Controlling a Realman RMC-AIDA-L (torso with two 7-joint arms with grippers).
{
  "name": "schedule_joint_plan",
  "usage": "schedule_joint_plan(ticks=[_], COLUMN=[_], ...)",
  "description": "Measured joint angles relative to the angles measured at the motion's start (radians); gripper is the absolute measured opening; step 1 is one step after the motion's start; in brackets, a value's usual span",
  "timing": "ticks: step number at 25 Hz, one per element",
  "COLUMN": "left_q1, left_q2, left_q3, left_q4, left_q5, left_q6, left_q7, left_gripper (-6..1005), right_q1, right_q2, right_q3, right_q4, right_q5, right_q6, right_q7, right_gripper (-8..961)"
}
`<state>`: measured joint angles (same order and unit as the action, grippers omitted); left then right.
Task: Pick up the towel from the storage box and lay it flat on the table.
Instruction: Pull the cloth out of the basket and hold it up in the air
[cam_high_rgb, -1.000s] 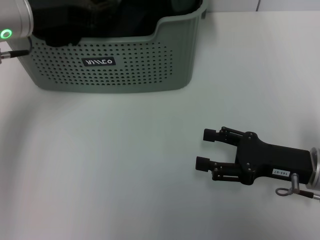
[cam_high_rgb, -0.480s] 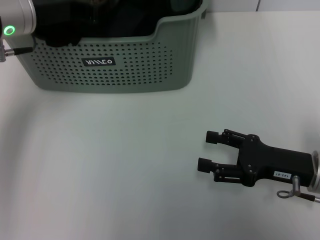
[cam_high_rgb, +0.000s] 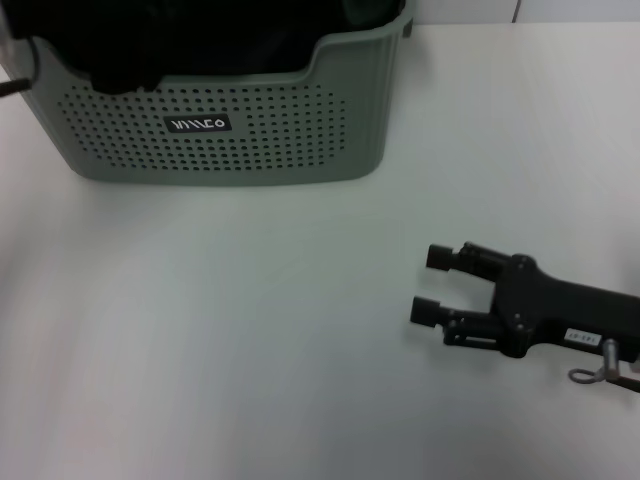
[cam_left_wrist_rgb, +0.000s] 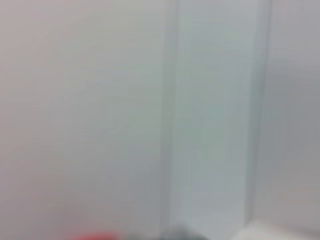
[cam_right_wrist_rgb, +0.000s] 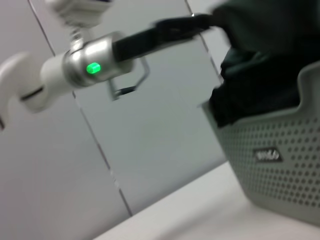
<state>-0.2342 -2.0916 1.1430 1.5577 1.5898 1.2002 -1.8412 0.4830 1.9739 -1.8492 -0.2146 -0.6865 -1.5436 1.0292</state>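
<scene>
The sage-green storage box (cam_high_rgb: 260, 130) stands at the table's (cam_high_rgb: 250, 330) far left, with the dark towel (cam_high_rgb: 200, 35) bunched inside and rising above its rim. In the right wrist view, my left gripper (cam_right_wrist_rgb: 207, 21) reaches in from a silver wrist with a green light. It meets the towel (cam_right_wrist_rgb: 260, 45), which is pulled up over the storage box (cam_right_wrist_rgb: 280, 150). My right gripper (cam_high_rgb: 432, 284) lies low over the table at the near right, open and holding nothing. The left wrist view shows only blurred wall panels.
A grey panelled wall (cam_right_wrist_rgb: 150, 150) stands behind the table. A black cable stub (cam_high_rgb: 12, 85) pokes in at the box's left edge. Bare white tabletop stretches in front of the box and left of my right gripper.
My left arm, with its green light, has risen out of the head view at the upper left. The right gripper has barely moved.
</scene>
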Motion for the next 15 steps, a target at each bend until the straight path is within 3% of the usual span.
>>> schedule_joint_plan(ticks=[4,8,11,15], left_q1=[0.034,-0.016,-0.072,-0.112], left_q2=[0.0,0.006,0.033,0.095], left_q3=[-0.093,-0.245,-0.333,-0.366], left_q4=[-0.038,-0.142,-0.25,-0.406], left_q5=[-0.301,-0.409,-0.436,-0.485], left_q6=[0.255,0.536,0.699,0.815], left_q7=[0.22,0.276,0.272,0.266], left_gripper=[15,15,14,14], right_q1=[-0.003,-0.003,-0.003,-0.003], right_q2=[-0.012,-0.028,-0.048,-0.069], right_q3=[0.027,0.059,0.09,0.139], right_q4=[0.002,-0.001,-0.001,-0.004], right_q5=[-0.001,-0.001,-0.002,-0.001], right_q6=[-0.028,-0.07,-0.131,-0.252], right_q7=[0.0,0.0,0.0,0.0], right_gripper=[855,855,855,854])
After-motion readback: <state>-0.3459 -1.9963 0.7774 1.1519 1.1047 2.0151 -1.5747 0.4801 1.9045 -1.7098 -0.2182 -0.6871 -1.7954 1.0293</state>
